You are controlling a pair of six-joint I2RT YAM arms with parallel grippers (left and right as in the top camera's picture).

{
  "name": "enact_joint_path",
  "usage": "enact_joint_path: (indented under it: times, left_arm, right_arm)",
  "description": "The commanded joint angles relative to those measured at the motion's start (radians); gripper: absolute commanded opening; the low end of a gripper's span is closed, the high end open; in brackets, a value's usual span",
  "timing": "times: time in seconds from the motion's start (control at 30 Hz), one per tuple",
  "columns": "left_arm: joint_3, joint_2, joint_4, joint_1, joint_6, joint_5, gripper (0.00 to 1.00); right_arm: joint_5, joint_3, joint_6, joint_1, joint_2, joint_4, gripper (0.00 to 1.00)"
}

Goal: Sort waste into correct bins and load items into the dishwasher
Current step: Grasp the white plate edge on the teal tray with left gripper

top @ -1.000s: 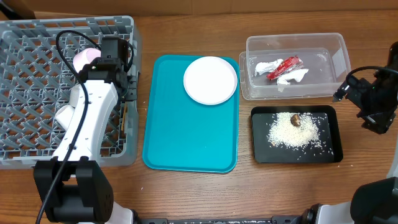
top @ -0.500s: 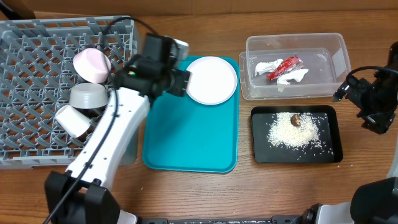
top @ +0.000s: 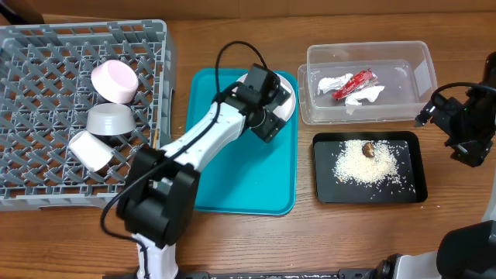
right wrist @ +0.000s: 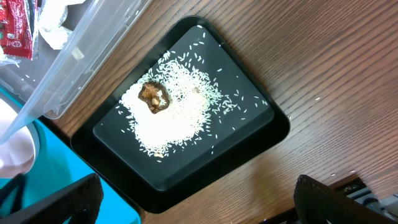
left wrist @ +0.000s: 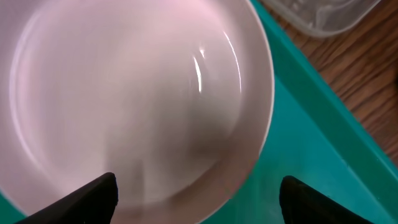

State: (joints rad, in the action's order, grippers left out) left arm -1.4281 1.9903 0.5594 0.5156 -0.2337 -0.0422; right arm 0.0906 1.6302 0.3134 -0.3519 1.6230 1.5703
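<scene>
Left gripper (left wrist: 198,200) hangs spread wide over the white plate (left wrist: 124,93) on the teal tray (left wrist: 323,155); right gripper (right wrist: 198,193) gapes empty near the black tray (right wrist: 249,132).

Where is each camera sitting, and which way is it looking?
Overhead: above the table, looking straight down at grey rack, teal tray and black tray; left arm and right arm show.
Left wrist: on the left arm, facing down at the white plate; fingertips of the left pincer show, spread.
Right wrist: on the right arm, facing down at the rice; fingertips of the right pincer show, spread.
Shared: overhead and right wrist both see the black tray.
</scene>
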Motion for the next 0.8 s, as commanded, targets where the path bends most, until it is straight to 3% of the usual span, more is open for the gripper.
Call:
enact_joint_path:
  times: [0.0, 0.17, 0.27, 0.3, 0.5, 0.57, 0.77]
  left_arm:
    - [-0.011, 0.068, 0.013, 0.005, -0.036, -0.007, 0.82]
    - [-0.011, 0.097, 0.104, 0.005, -0.036, -0.006, 0.69]
    - [-0.011, 0.097, 0.18, 0.005, -0.035, -0.006, 0.51]
    - [-0.011, 0.097, 0.227, 0.005, -0.034, -0.006, 0.37]
    - [-0.011, 0.097, 0.255, 0.005, -0.02, -0.006, 0.17]
    - [-0.011, 0.097, 0.255, 0.005, -0.019, 0.004, 0.04]
    - [-0.04, 0.06, 0.286, 0.004, 0.062, 0.062, 0.04]
  right_arm:
    - [0.009, 0.008, -0.006, 0.003, -0.011, -0.006, 1.0]
    - [0.009, 0.008, -0.006, 0.003, -0.011, -0.009, 1.0]
    - [0.009, 0.008, -0.006, 0.003, -0.011, -0.009, 1.0]
    - [0.009, 0.008, -0.006, 0.003, -0.011, -0.01, 1.0]
    - [0.01, 0.008, -0.006, 0.003, -0.011, -0.009, 1.0]
    - [0.01, 0.008, -0.006, 0.003, -0.011, -0.009, 1.0]
    - [0.01, 0.008, -0.006, 0.003, -0.011, -0.008, 1.0]
